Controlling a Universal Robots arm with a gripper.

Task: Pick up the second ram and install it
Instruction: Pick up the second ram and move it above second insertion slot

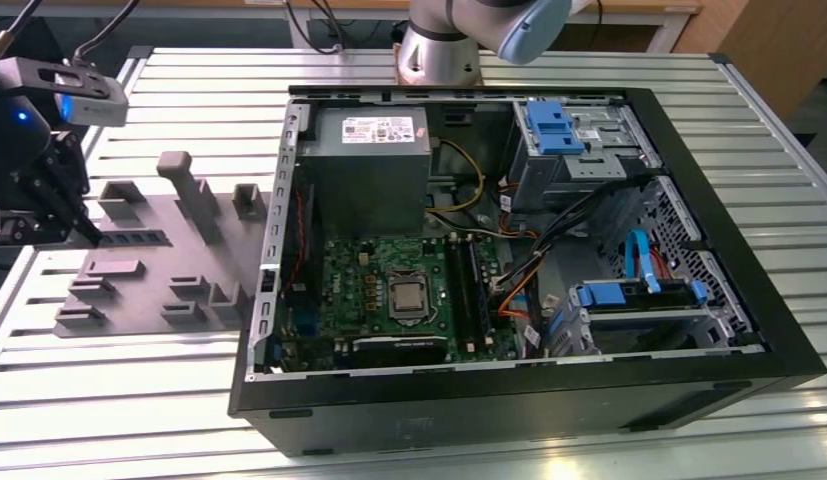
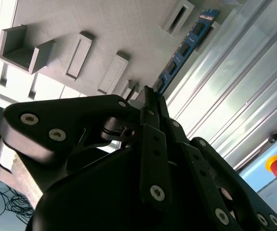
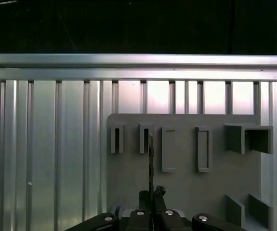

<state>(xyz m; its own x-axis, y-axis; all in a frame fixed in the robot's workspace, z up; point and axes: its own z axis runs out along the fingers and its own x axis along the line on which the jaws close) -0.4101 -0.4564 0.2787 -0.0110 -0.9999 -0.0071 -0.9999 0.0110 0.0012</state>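
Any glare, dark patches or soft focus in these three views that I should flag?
Exterior view: glare on the table nearest the camera. Second wrist view: the gripper is a dark, close mass, and the slats beside the second ram are washed out. First wrist view: black background above, bright reflections on the slats beyond the fixture.

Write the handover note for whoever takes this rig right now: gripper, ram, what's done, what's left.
Gripper: over the grey fixture, and it looks closed on one end of the second ram.
Second ram: on edge at the fixture, outside the computer case.
Done: ram reached and apparently gripped.
Left: the whole install. The ram is not yet at the motherboard.
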